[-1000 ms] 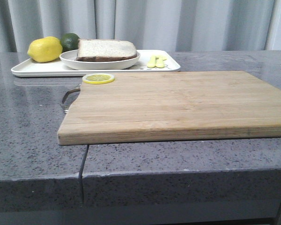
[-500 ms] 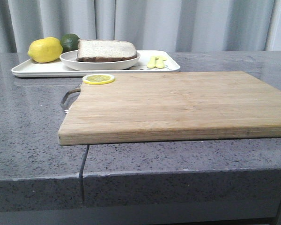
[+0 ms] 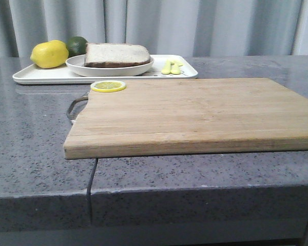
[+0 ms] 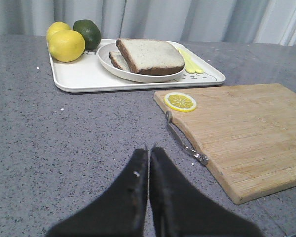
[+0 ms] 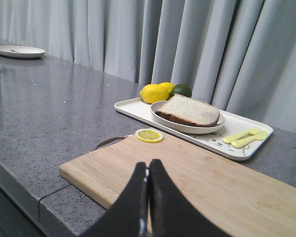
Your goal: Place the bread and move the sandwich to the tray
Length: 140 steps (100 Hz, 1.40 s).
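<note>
**Operator:** Low over the desk point(image 4: 64, 148), my left tool point(image 4: 148, 150) has its fingers pressed together on nothing. The right tool point(image 5: 148, 165) is clenched the same way, empty, hanging above the near part of the wooden board point(image 3: 195, 113).

**Observer:** And where is the work itself?

**Operator:** Well beyond both tools. The tray point(image 4: 84, 79) lies past the board's far edge, and the round white dish point(image 4: 138, 75) stands on it with the bread point(image 4: 150, 54) lying on top. The left wrist view shows a second slice point(image 4: 117, 61) peeking out under it. I see no egg from any view, so I can't confirm the filling. To me the sandwich looks already placed on the tray.

**Observer:** What else does the tray carry?

**Operator:** Two lemons point(image 4: 66, 45) and a lime point(image 4: 87, 32) at one end, a pale yellow fork and spoon point(image 5: 241, 136) at the other. A lemon slice point(image 3: 108, 86) sits on the board's corner, by its metal handle point(image 4: 185, 143).

**Observer:** Risks from here?

**Operator:** If I reach back in with clenched fingers, I could nudge the dish and slide the top slice off. The left tool is low, so a careless sweep could catch the handle and drag the board.
</note>
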Motion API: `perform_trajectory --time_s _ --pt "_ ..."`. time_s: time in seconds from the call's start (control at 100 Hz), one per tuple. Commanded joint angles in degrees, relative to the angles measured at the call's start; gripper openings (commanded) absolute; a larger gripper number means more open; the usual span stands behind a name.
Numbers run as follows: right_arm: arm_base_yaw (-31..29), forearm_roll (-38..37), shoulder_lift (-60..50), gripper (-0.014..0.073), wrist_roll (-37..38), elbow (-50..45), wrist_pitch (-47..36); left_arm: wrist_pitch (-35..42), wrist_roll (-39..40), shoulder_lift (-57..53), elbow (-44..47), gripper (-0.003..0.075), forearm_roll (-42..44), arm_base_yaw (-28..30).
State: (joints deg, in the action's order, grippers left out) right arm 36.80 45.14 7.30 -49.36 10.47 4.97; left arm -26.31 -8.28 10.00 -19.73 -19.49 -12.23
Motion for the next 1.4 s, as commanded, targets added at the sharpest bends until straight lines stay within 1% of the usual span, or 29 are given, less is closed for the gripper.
perform_trajectory --time_s 0.0,0.57,0.62,0.7,0.8,0.89,1.04,1.11,1.24,1.29,1.39 --pt "-0.18 0.53 0.44 -0.0060 -0.47 1.46 -3.55 4.19 -0.08 0.26 -1.20 -0.0020 -1.05 -0.52" --pt "-0.18 0.53 0.44 -0.0060 -0.47 1.46 -3.16 4.29 -0.08 0.26 -0.72 -0.0020 -1.05 -0.52" --pt "-0.18 0.53 0.44 -0.0060 -0.47 1.46 -3.16 5.61 -0.08 0.07 -0.18 -0.0020 -0.10 -0.11" --pt "-0.18 0.53 0.44 -0.0060 -0.47 1.46 -2.97 8.30 -0.08 -0.96 0.59 -0.0020 4.55 1.68" --pt "-0.18 0.53 0.44 -0.0060 -0.47 1.46 -2.92 12.96 -0.08 -3.22 3.41 -0.0020 5.09 4.64" --pt "-0.18 0.53 0.44 -0.0060 -0.47 1.46 -2.92 16.24 -0.08 -6.47 7.73 -0.0020 5.51 7.56" --pt "-0.18 0.53 0.44 -0.0060 -0.47 1.46 -2.92 21.30 2.80 -12.26 14.76 -0.0019 7.31 12.32" --pt "-0.18 0.53 0.38 -0.0060 -0.47 1.46 -2.81 23.92 4.51 -12.02 17.31 -0.0019 9.52 13.91" --pt "-0.18 0.53 0.39 -0.0060 -0.47 1.46 -2.74 24.19 6.14 -12.02 20.71 -0.0019 11.31 14.43" --pt "-0.18 0.53 0.39 -0.0060 -0.47 1.46 -2.74 20.04 7.79 -12.02 20.60 -0.0019 13.10 14.43" --pt "-0.18 0.53 0.39 -0.0060 -0.47 1.46 -2.74 16.50 11.34 -12.02 20.71 -0.0019 14.89 14.43"
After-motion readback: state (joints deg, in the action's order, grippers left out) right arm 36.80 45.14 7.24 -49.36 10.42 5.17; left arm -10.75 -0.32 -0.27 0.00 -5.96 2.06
